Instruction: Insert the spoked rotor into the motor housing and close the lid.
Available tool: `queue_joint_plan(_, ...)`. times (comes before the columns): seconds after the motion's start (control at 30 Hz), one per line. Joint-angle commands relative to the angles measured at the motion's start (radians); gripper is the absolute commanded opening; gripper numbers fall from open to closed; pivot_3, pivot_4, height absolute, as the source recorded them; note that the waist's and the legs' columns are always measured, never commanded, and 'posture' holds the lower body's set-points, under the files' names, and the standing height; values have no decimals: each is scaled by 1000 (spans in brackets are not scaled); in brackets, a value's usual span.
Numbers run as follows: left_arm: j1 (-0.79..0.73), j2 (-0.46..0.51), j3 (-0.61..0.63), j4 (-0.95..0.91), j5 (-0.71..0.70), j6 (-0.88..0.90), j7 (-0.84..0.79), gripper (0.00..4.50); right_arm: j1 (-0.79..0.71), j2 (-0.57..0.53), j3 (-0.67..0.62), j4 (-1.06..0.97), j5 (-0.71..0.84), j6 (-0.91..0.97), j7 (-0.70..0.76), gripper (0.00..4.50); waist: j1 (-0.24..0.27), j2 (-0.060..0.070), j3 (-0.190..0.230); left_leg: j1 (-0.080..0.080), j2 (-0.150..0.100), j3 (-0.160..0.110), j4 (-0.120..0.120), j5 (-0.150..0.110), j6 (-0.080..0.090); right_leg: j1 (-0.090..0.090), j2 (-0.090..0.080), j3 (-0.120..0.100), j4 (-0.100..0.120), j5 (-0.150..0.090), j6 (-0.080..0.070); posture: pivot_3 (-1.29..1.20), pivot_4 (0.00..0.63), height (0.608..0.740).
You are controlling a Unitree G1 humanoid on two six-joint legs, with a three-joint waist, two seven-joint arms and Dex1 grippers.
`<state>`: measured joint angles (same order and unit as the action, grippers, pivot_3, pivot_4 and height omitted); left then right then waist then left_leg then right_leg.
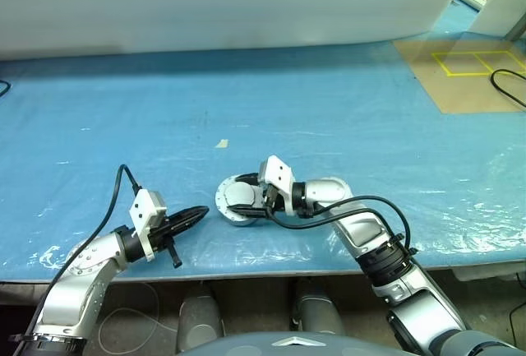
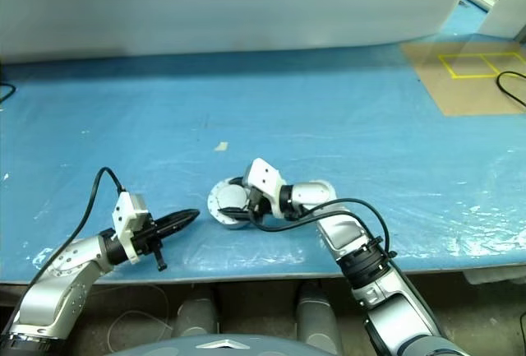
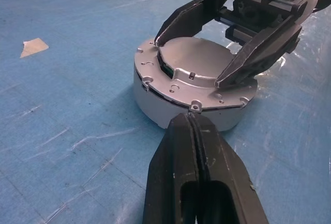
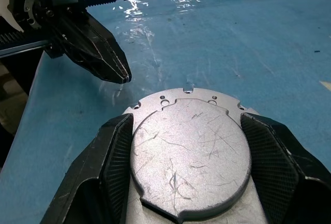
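Motor housing point(image 3: 192, 92) sits flat on the blue table cover point(image 1: 345, 109), near its front edge, with the round scratched lid point(image 4: 190, 157) seated on top inside the flange ring. Straddled by the right gripper point(image 3: 199, 61): one black finger point(image 4: 106, 175) against one side of the lid, the other against the opposite side, both pressed to its rim, so jaws part-spread and closed around the lid. Reaches the housing from the right side, lying low across its top.

Left gripper point(image 3: 192, 123) just left of the housing, fingers pressed together and holding nothing, tip pointing at the housing's wall and very close to the flange; contact or a thin gap cannot be told. Seen from the right wrist camera, the same shut tip point(image 4: 121, 74) hangs a little apart from the flange edge.

Small tan scrap point(image 1: 221, 144) lies behind the housing, well apart. Brown board with yellow lines point(image 1: 468, 72) far behind and to the right of the housing.

Copper windings, hub and rotor hidden under the lid. Near part of the housing cut off in the right wrist view; its right side covered by the right gripper in the head views.
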<state>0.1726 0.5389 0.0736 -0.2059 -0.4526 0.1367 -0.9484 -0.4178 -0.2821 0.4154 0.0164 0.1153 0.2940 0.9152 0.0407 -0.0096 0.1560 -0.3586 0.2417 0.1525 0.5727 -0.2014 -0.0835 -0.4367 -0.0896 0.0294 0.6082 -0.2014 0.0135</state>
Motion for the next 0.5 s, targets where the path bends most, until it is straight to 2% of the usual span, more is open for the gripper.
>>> queue_joint_plan(0.03,-6,-2,13,-22,-17,-2,3,0,-1,-13,17,22,-41,-13,-13,2938,0,0,0,0,0,0,0,0,0,0,0,0,0,0,0,0,150,740)
queue_joint_plan(0.5,-45,-11,5,-31,-29,29,16,0,-4,-54,60,23,-69,129,-4,2938,3,0,-2,8,0,0,-1,-1,1,7,0,0,0,0,0,0,150,740)
